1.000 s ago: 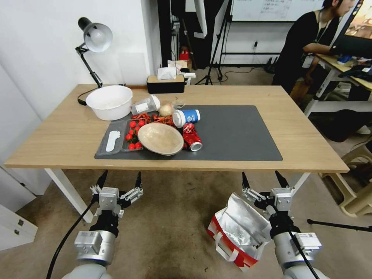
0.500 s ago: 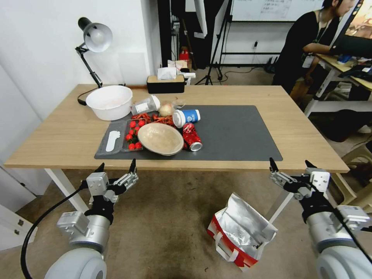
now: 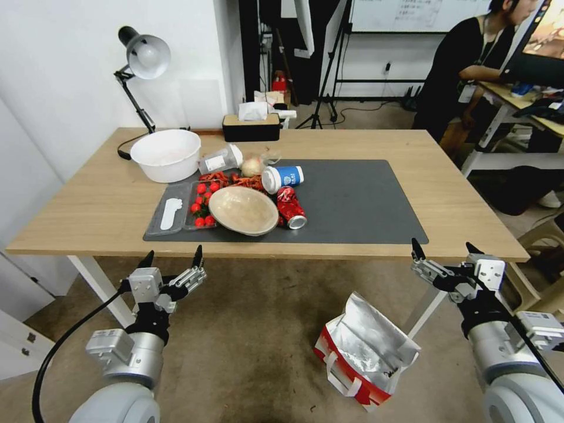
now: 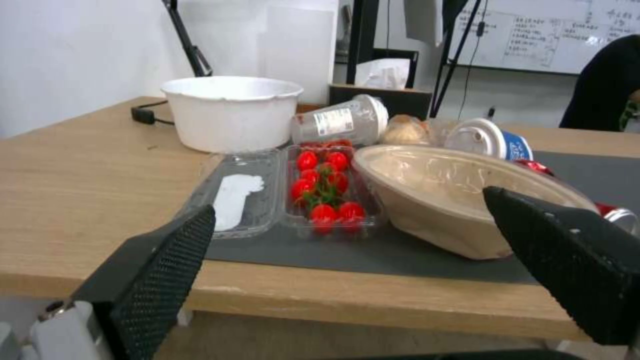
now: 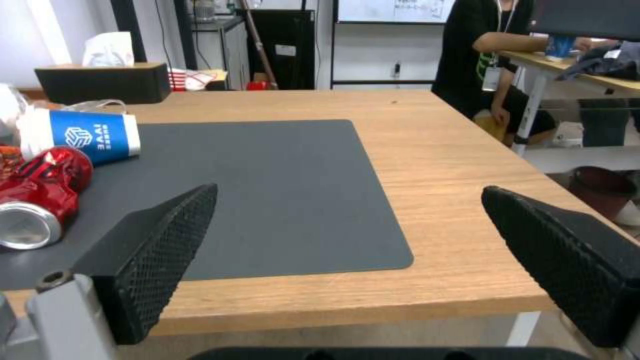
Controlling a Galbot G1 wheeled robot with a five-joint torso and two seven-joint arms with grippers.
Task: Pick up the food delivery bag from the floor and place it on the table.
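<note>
The food delivery bag is seen standing on the floor, open, with its silver lining exposed and its red side turned toward the robot; in the head view it lies at about five o'clock of the picture's centre, in front of the near edge of the table. The right gripper is held above the floor at about two o'clock from the bag, clear of it, level with the table's near edge, with its jaws apart and nothing between them. Compared with a second ago, when it hung directly over the bag's rim, it is found raised and carried out to the right; since half a second ago it is hardly shifted. The left gripper is held at about nine o'clock from the bag, well apart from it, jaws likewise spread and empty, and is found a little higher and farther left than a second ago. The bag itself is unmoved. On the dark mat a red can and a blue paper cup are lying on their sides beside a beige bowl.
</note>
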